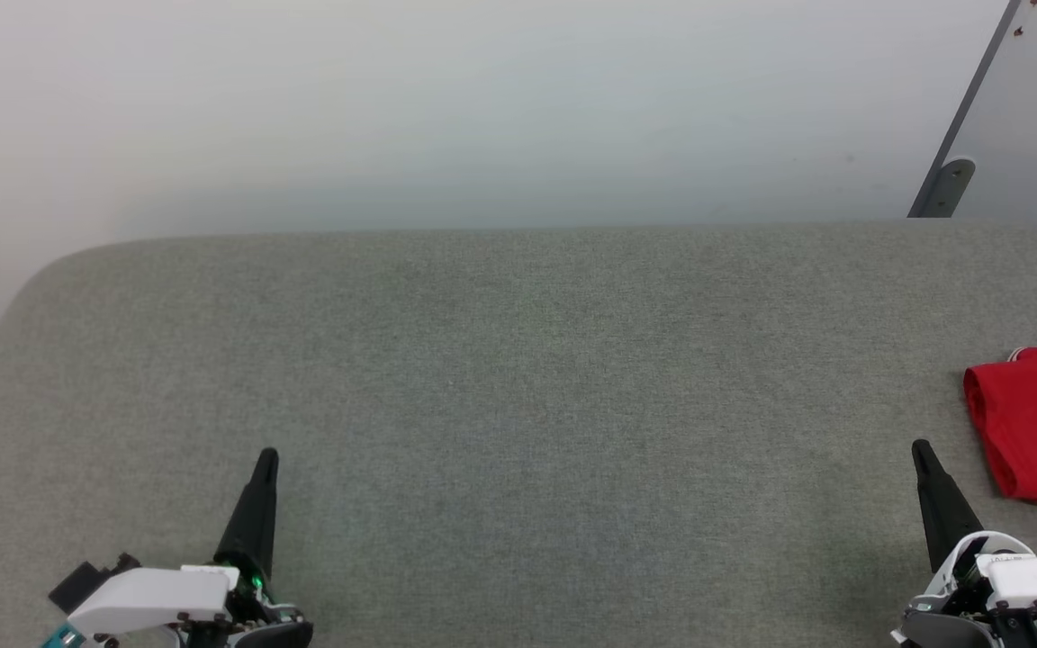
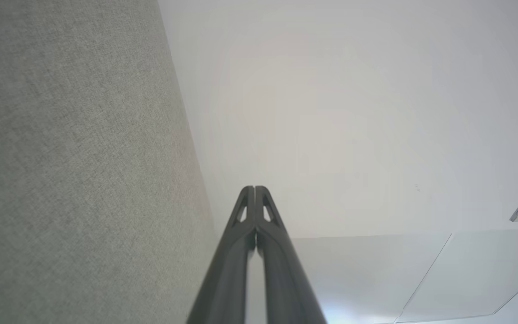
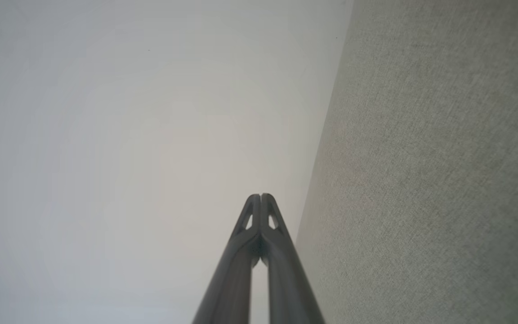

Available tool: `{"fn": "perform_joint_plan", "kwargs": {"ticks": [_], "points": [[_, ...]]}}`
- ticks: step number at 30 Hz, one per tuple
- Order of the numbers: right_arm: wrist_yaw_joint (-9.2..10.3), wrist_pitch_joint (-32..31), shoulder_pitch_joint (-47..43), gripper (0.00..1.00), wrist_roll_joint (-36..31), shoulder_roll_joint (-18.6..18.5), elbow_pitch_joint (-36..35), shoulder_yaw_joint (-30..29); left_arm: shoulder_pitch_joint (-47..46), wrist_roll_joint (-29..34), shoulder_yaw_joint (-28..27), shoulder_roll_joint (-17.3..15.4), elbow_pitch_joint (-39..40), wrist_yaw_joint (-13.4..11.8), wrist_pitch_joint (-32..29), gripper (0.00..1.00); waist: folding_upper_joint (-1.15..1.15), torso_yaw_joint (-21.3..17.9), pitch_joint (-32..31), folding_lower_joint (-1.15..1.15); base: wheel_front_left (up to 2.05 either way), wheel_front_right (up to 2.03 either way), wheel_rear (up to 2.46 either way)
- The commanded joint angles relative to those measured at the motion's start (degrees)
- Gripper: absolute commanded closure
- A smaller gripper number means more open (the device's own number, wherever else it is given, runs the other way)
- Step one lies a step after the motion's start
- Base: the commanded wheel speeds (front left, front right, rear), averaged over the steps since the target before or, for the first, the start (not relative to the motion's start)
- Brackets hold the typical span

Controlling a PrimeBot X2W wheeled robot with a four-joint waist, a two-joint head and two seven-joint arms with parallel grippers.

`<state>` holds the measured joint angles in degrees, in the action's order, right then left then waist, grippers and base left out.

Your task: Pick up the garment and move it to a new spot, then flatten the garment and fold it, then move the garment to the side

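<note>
Left fingers (image 2: 250,193) fill the bottom of the left wrist view, the two dark tips pressed together with nothing between them. Right fingers (image 3: 255,200) are the same in the right wrist view: tips together, empty. From the head view both sit low at the near edge of the gray fabric tabletop (image 1: 518,360), left fingers (image 1: 265,463) at lower left, right fingers (image 1: 924,454) at lower right, pointing away from me, not touching any cloth.

Red jersey (image 1: 1036,423) lies at the far right of the tabletop, just beside my right fingers but apart from them, partly cut off by the pic edge. It's a compact bundle w/ a rounded doubled edge on its left side and bits of red-white striped trim at top and bottom.

My read: it looks folded and parked at the side, so prob. last step done, arms at rest. Can't be sure, since most of it is out of frame. If work remains, the right arm needs its fingers spread first, then a reach to the right onto the doubled edge.
</note>
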<state>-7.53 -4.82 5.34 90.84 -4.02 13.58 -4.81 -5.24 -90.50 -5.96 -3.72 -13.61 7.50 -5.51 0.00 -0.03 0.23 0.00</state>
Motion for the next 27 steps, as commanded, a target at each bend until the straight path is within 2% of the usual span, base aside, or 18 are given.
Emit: {"fn": "perform_joint_plan", "kwargs": {"ticks": [1,7,27], "points": [[0.07,-0.3,0.9,1.0,1.1,0.0,0.1,-0.1,-0.8,-1.1,-0.1,0.2,-0.2,0.0,-0.3,1.0,0.0,0.0,0.0,0.0,0.0,0.0,0.0],[0.08,-0.7,1.2,1.0,3.0,0.1,0.5,-0.3,-1.4,-2.5,-0.1,0.7,-0.6,0.0,-0.9,1.0,0.0,0.0,0.0,0.0,0.0,0.0,0.0],[0.08,-0.9,1.2,1.0,2.5,0.3,0.5,-0.7,-1.3,-2.2,-0.3,0.7,-0.6,0.0,-0.9,1.0,0.0,0.0,0.0,0.0,0.0,0.0,0.0]]}}
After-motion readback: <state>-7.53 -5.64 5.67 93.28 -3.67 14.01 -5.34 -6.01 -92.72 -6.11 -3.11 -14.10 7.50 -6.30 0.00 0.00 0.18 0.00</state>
